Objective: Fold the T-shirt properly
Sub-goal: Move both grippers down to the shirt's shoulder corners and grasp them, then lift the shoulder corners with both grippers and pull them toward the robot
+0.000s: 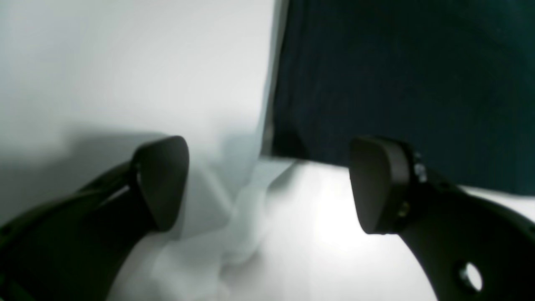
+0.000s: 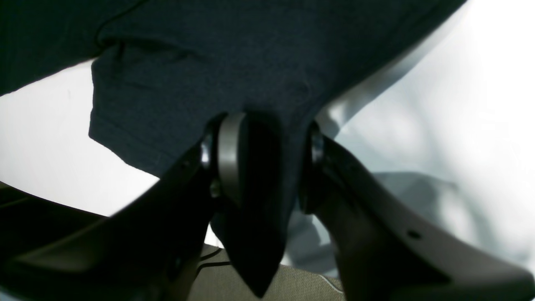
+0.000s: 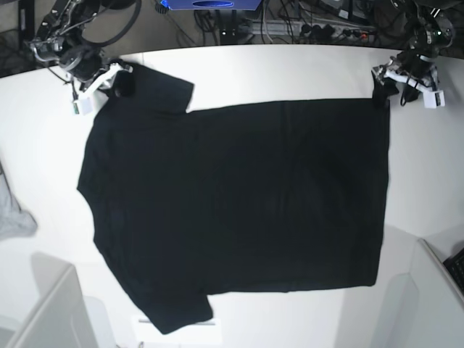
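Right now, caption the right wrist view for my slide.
Right gripper closing on a fold of the large plain black cloth T-shirt above the white table.

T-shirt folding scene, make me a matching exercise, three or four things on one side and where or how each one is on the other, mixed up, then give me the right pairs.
Column one:
1. T-shirt
2. left gripper
3. right gripper
4. light-grey cloth

Column two:
A. jaws apart, nothing between them, at the shirt's corner
B. bunched at the table's edge
C. spread flat on the white table
D. closing on a sleeve

Pairs: 1-C, 2-A, 3-D, 4-B
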Available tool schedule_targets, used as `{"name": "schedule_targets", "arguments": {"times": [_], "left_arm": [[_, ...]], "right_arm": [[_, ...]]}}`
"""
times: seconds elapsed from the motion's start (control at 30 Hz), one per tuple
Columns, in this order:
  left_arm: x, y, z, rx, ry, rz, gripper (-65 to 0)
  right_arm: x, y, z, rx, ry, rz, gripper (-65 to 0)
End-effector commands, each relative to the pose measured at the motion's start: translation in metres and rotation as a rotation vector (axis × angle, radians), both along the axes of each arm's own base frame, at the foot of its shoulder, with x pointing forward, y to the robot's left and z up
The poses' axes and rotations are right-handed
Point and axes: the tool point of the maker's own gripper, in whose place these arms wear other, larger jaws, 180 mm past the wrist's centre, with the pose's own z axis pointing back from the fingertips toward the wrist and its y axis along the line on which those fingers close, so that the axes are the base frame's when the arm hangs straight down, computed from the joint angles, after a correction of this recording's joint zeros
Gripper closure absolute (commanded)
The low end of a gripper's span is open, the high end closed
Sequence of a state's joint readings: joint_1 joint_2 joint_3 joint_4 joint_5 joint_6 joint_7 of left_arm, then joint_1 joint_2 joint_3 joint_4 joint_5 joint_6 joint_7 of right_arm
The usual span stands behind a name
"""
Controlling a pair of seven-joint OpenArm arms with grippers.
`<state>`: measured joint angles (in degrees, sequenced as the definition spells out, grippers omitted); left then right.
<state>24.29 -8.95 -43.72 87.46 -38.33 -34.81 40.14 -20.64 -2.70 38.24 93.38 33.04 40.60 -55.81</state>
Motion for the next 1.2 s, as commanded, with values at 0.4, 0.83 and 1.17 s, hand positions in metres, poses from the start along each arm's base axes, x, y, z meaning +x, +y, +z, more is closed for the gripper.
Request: {"name": "schedule_targets", "arguments": {"times": [0.4,0.83,1.17], "left_arm": [[0.010,-0.033,-0.034,-0.118,0.064,-0.053,-39.2],[0.006,-0.027,-0.030,-0.090,0.065,-0.057,0.0],[-0.013,-0.014,-0.012,0.004,0.087,-0.116,0.0]], "right_arm": [[-0.038,-0.004,-0.023,-0.062,0.174,0.044,-12.0],[-0.044,-0.009,-0.016,-0.086,0.130,0.023,0.0],[-0.070,-0.013,0.000,-0.140,0.139,0.042,0.0]]}}
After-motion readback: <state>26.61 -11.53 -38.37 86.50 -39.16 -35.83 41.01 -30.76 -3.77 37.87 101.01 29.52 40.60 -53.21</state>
